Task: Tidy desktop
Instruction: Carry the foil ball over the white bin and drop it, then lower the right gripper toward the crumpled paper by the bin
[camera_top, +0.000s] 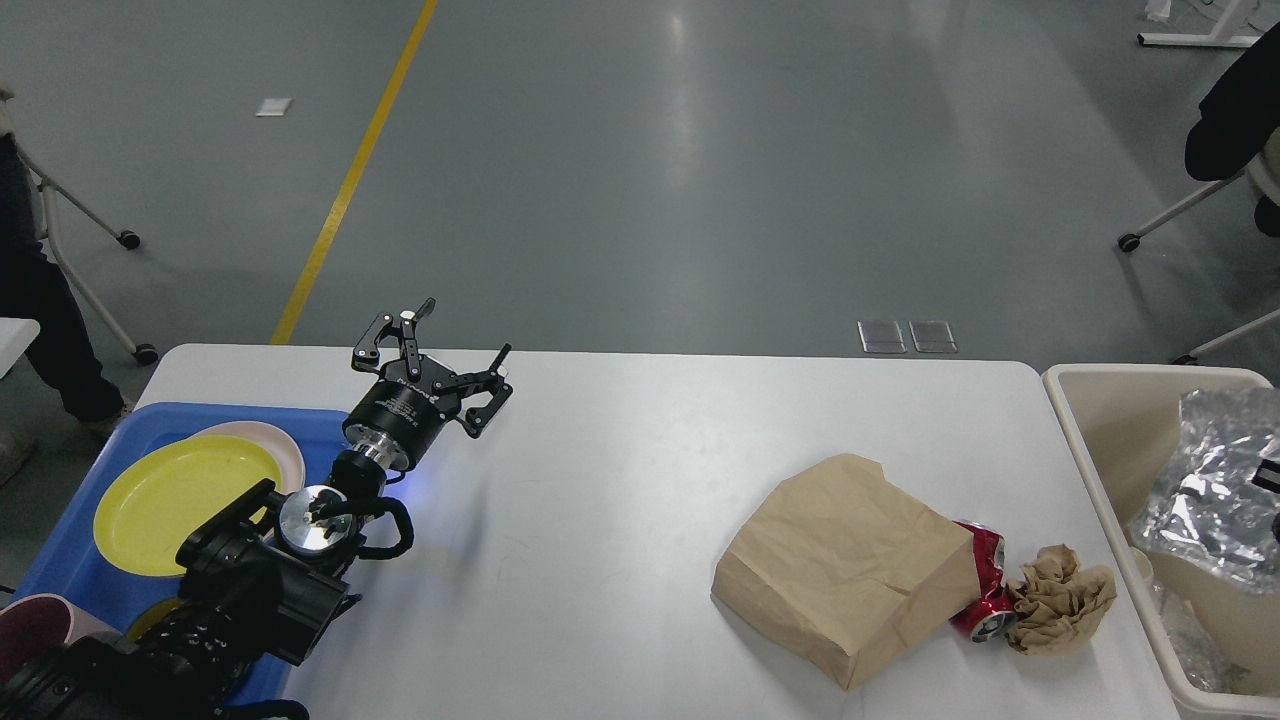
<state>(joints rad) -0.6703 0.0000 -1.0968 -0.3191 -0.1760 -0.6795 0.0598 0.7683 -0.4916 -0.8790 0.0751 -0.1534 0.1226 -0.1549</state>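
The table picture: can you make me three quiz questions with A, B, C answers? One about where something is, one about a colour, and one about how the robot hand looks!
1. Where does the crushed red can lie?
A. On the blue tray
B. Between the brown paper bag and the crumpled brown paper
C. On the floor

2. What colour is the top plate on the blue tray?
A. Yellow
B. Green
C. Black

3. How is the left gripper?
A. Shut on a cup
B. Open and empty
C. Shut on the bag

Answers:
1. B, since the can sits against the brown paper bag with the crumpled brown paper on its other side.
2. A, since the yellow plate lies over a pink one.
3. B, since its fingers spread apart above the desktop with nothing between.
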